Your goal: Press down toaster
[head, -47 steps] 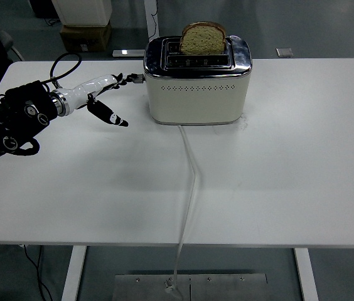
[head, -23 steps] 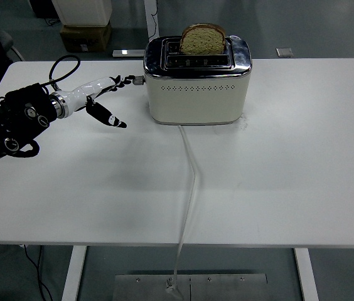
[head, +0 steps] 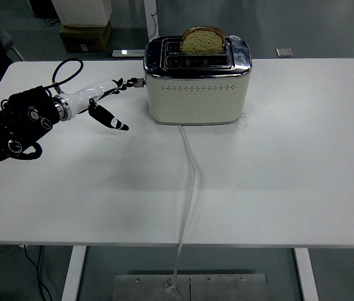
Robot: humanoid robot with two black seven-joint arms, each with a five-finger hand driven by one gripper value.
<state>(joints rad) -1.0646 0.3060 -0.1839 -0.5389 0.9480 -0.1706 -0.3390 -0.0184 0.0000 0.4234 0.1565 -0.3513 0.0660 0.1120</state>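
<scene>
A cream toaster [head: 197, 94] with a chrome top stands at the back middle of the white table [head: 277, 175]. A slice of brown bread [head: 202, 40] sticks up out of its slot. The toaster's lever [head: 139, 80] juts out from its left end. My left hand [head: 105, 100] reaches in from the left, its fingers spread and holding nothing. Its upper fingertips [head: 128, 81] sit right at the lever, and the thumb points down toward the table. Contact with the lever is too small to tell.
A white power cord [head: 191, 182] runs from the toaster's front over the table's near edge. A black cable [head: 64, 66] loops behind my left wrist. Cardboard boxes [head: 86, 34] stand on the floor beyond the table.
My left hand has crept slightly right and down with the toaster's lever. The bread has sunk slightly; the toaster has not moved.
</scene>
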